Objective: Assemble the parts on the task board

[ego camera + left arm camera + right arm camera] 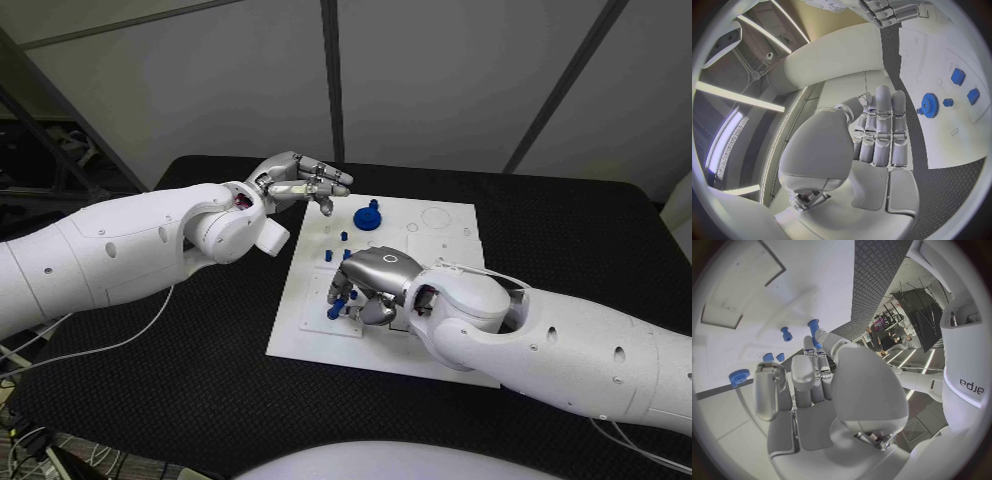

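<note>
Your left hand (pixel 300 184) hangs over the far left corner of the board (pixel 310 335), partly above the black table (pixel 577 230). It holds nothing: in the left wrist view its fingers (pixel 882 127) lie straight and side by side, with nothing between them and the palm.

Your right hand (pixel 372 282) is down on the board's middle, palm toward the plate, the arm coming in from the near right. In the head view small blue parts show at its left edge: a peg (pixel 335 312) is held tilted between the thumb and fingers, and another sits a little above it. In the right wrist view a blue peg (pixel 814 333) is right between the tips of the thumb and fingers. The hand is pinching that peg; the fingers are bent down.

The blue gear (pixel 369 214) stands on the far part of the board, just right of your left hand and apart from it. A few small blue pieces (pixel 346 237) lie between the gear and your right hand. In the left wrist view the gear (pixel 929 104) sits with two blue blocks (pixel 958 76) nearby on the plate.
</note>
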`<state>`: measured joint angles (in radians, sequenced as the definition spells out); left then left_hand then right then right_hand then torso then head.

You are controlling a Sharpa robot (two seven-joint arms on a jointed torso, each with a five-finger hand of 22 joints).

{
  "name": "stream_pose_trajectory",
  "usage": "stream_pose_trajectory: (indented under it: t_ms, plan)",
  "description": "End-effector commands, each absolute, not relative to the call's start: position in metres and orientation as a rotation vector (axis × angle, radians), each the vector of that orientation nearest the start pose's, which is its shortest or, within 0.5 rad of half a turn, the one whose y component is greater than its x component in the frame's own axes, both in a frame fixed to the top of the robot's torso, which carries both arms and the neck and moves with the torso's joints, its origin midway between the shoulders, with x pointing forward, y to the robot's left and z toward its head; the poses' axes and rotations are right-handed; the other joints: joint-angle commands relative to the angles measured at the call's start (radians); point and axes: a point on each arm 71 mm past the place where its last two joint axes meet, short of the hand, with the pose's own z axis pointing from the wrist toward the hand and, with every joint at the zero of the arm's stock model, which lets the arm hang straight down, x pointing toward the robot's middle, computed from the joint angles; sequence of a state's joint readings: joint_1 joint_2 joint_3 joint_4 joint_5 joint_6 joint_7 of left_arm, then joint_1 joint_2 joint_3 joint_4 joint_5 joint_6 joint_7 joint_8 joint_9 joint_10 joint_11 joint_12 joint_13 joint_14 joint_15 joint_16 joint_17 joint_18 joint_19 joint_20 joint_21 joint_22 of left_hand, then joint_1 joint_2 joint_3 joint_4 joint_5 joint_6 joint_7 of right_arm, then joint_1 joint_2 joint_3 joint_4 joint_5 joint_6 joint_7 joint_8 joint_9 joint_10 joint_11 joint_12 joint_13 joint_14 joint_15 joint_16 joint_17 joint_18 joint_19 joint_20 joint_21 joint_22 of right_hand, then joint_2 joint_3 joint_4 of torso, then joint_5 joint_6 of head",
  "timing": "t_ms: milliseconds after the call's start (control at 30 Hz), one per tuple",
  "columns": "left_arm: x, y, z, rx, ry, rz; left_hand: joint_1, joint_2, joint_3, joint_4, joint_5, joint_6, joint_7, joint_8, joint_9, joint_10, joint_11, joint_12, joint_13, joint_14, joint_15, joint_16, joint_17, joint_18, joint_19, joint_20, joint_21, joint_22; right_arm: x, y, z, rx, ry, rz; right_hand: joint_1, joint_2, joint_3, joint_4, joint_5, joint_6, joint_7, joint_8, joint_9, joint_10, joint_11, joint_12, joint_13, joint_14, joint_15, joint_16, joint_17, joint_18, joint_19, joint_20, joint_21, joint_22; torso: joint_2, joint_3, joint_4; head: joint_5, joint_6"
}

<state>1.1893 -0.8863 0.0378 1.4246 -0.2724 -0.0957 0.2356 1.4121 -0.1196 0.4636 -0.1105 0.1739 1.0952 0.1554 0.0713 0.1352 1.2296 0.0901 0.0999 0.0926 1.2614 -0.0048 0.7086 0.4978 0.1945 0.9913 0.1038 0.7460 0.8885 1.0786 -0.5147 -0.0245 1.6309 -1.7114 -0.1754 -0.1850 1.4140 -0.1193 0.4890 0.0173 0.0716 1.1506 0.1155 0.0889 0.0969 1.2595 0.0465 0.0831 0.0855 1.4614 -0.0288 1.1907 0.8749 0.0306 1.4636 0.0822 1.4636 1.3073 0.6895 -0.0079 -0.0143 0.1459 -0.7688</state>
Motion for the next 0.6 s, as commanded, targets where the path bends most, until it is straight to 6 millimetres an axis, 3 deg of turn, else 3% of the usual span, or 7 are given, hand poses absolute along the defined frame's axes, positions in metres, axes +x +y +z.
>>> stream_pose_trajectory:
  t_ms: [33,467,600]
  plan:
    - [0.507,0.247,-0.167,-0.877,1.623,-1.477,-0.007,0.006,-0.002,-0.002,-0.002,-0.005,0.004,-0.004,-0.001,-0.007,-0.003,-0.002,0.002,0.005,0.005,-0.005,-0.001,-0.012,-0.005,0.000,-0.004,0.001,0.401,-0.009,-0.212,-0.612,1.694,0.872,-0.005,0.008,0.002,-0.004,0.006,0.009,0.000,0.005,0.002,0.002,0.006,-0.003,0.001,0.000,-0.004,0.001,-0.001,-0.003,0.054,-0.007,0.003,0.176,0.000,0.0001,0.0001,0.000,0.000]
    - [0.507,0.246,-0.168,-0.878,1.627,-1.478,-0.007,0.006,-0.002,-0.002,-0.002,-0.005,0.004,-0.004,-0.001,-0.007,-0.003,-0.002,0.002,0.005,0.005,-0.005,-0.001,-0.012,-0.005,0.000,-0.004,0.001,0.395,-0.001,-0.219,-0.640,1.694,0.872,-0.015,0.003,0.001,-0.005,0.006,-0.002,0.004,-0.005,0.001,-0.017,0.012,-0.019,-0.003,-0.003,0.000,-0.005,-0.013,0.000,0.049,-0.006,-0.006,0.169,0.000,-0.0001,0.0004,-0.002,0.001]
    - [0.507,0.246,-0.168,-0.878,1.628,-1.478,-0.007,0.006,-0.002,-0.002,-0.002,-0.005,0.004,-0.004,-0.001,-0.007,-0.003,-0.002,0.002,0.005,0.005,-0.005,-0.001,-0.012,-0.005,0.000,-0.004,0.001,0.395,0.001,-0.219,-0.623,1.666,0.889,-0.058,-0.035,-0.012,0.009,-0.013,-0.073,0.027,-0.029,-0.015,-0.108,0.038,-0.024,-0.020,-0.013,0.025,-0.025,-0.047,0.007,0.033,0.010,-0.037,0.145,-0.001,-0.0004,0.0003,-0.001,0.002]
